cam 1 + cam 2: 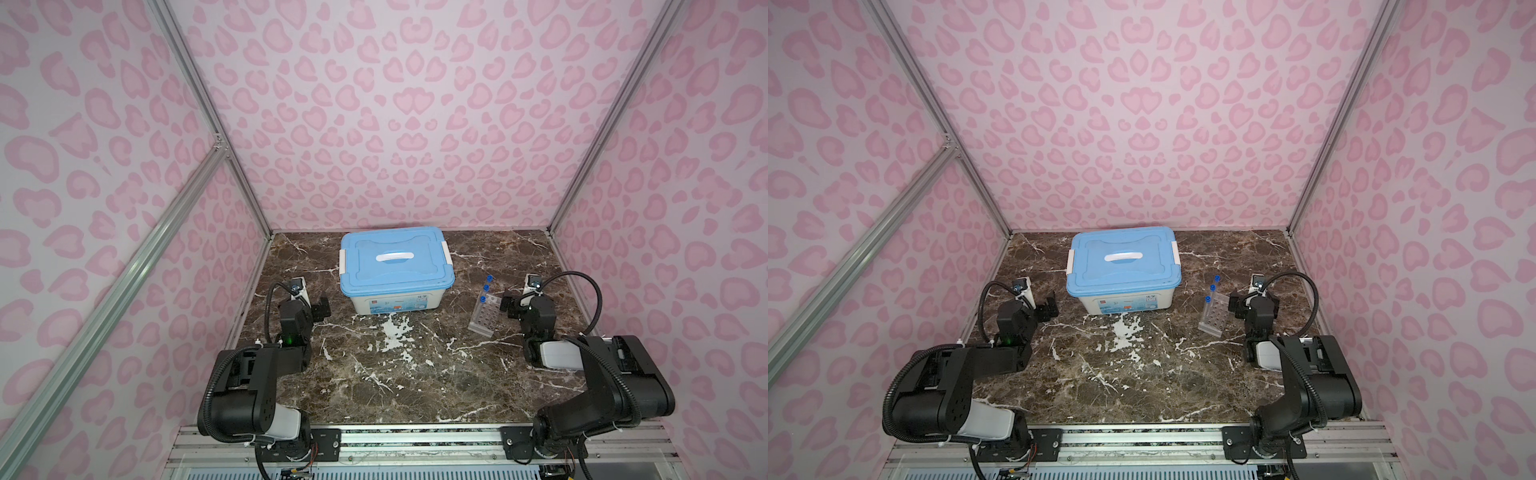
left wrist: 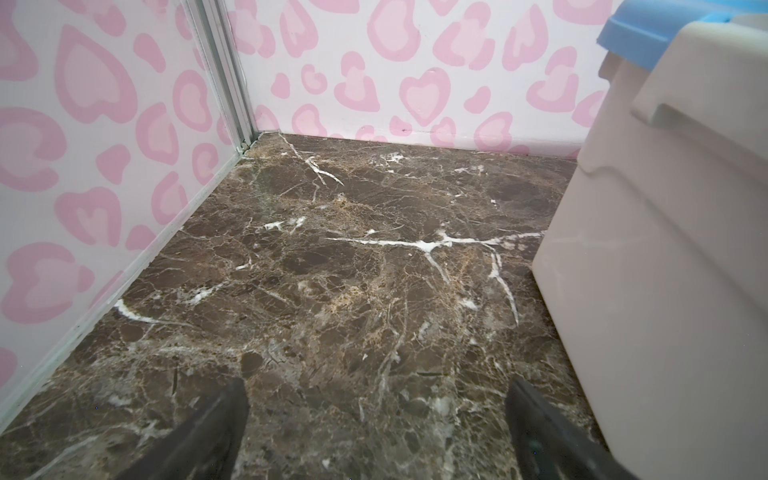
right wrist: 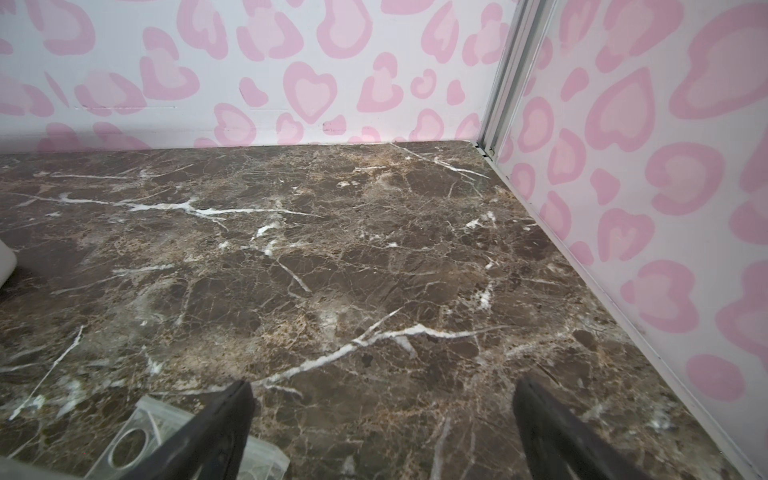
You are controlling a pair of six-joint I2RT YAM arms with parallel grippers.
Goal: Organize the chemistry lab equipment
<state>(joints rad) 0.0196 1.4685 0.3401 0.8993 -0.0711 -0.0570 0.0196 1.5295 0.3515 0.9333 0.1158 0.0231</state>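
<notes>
Marble tabletop (image 1: 395,374), dark brown with white veins, walled in by pink heart-print panels. Large white bin (image 1: 386,306) stands at back centre, with the flat blue lid (image 1: 395,262) seated on it.

Left gripper (image 1: 321,308) is low over bare marble just left of the bin, jaws spread wide, holding nothing. The left wrist view shows the bin's wall (image 2: 665,249) close alongside.

Right gripper (image 1: 509,305) is likewise spread and holding nothing, just right of the clear holed rack (image 1: 484,318). The rack rests on the marble right of the bin, apart from it. Its corner (image 3: 133,440) shows beside one finger in the right wrist view.

Three blue-capped test tubes (image 1: 485,287) stand in the rack's far holes.
</notes>
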